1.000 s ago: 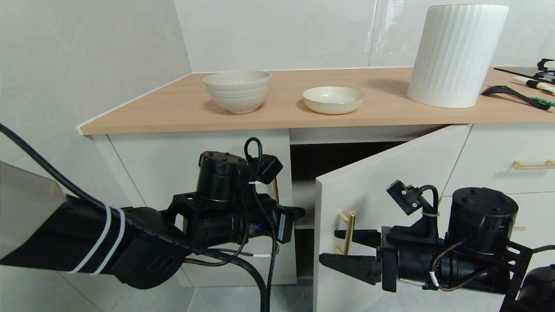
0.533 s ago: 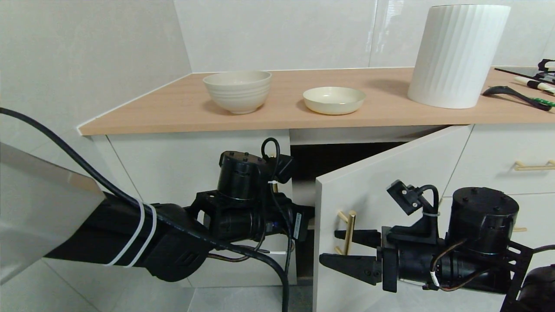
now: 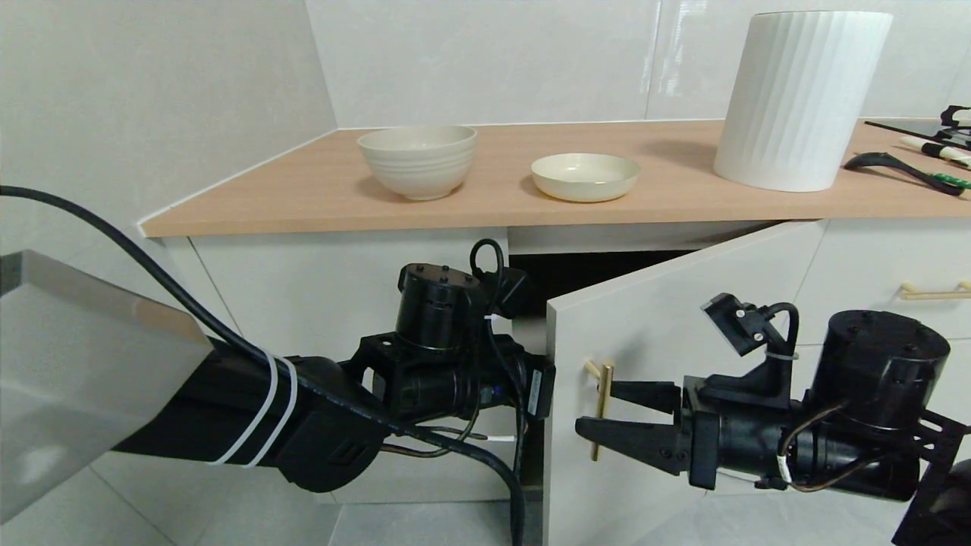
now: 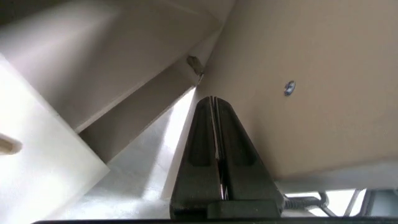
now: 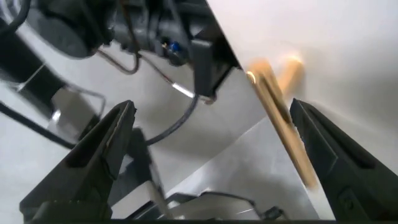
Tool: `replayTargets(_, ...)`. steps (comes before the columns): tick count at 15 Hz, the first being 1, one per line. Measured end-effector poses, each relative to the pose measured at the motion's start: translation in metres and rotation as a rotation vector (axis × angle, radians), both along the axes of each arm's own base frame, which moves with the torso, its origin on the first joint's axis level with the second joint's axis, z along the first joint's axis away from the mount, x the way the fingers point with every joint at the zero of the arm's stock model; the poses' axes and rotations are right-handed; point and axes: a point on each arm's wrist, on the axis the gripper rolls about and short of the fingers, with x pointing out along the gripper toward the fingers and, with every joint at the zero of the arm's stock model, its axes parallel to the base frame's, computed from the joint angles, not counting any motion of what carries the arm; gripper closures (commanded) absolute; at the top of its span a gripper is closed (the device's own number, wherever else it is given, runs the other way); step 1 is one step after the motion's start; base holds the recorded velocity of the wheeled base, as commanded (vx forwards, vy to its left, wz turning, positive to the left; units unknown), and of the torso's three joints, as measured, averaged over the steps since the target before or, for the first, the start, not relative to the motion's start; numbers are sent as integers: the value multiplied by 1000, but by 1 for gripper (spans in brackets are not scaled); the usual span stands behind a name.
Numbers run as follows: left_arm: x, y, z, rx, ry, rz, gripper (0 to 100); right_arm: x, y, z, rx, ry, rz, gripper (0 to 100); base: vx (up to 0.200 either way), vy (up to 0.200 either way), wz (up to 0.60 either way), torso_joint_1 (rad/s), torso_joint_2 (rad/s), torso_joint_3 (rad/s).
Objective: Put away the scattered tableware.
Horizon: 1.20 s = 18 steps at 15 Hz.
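A cream bowl point(image 3: 417, 161) and a shallow cream dish point(image 3: 585, 176) stand on the wooden counter point(image 3: 303, 197). Below them, a white cabinet door point(image 3: 683, 303) hangs partly open. My right gripper point(image 3: 607, 409) is open in front of that door, its fingertips on either side of the gold handle point(image 3: 601, 406) without touching it. The right wrist view shows the handle point(image 5: 280, 124) between the spread fingers point(image 5: 109, 146). My left gripper point(image 4: 212, 102) is shut, empty, and reaches into the gap behind the door's inner face point(image 4: 311, 93). The door hides it in the head view.
A tall white ribbed canister point(image 3: 800, 98) stands at the counter's right. Beyond it lie a black ladle point(image 3: 899, 168) and other utensils point(image 3: 937, 148). Drawers with gold handles point(image 3: 937, 288) are to the right of the door. A tiled wall closes the left side.
My left arm has pushed forward and to the right into the cabinet gap. My right gripper has risen slightly and now straddles the door handle.
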Motion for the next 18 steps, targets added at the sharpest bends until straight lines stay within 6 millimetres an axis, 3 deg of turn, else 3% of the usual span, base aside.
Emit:
replayTargets(4, 0, -1, -1, 1, 1, -4, 100, 22, -36, 0, -31, -53, -158, 0, 0, 0, 0, 0, 0, 0)
replayTargets(7, 0, -2, 0, -2, -2, -7, 100, 18, -56, 0, -39, -55, -227, 0, 0, 0, 0, 0, 0, 0)
replayTargets(10, 0, -1, -1, -2, 0, -7, 100, -11, -74, -7, -86, -5, -253, 0, 0, 0, 0, 0, 0, 0)
replayTargets(13, -1, -1, -1, -3, -2, -9, 100, -46, -94, -16, -243, -9, -440, 0, 0, 0, 0, 0, 0, 0)
replayTargets(18, -2, -2, 1, -12, -18, -12, 100, -98, -115, -20, -328, 15, -523, 0, 0, 0, 0, 0, 0, 0)
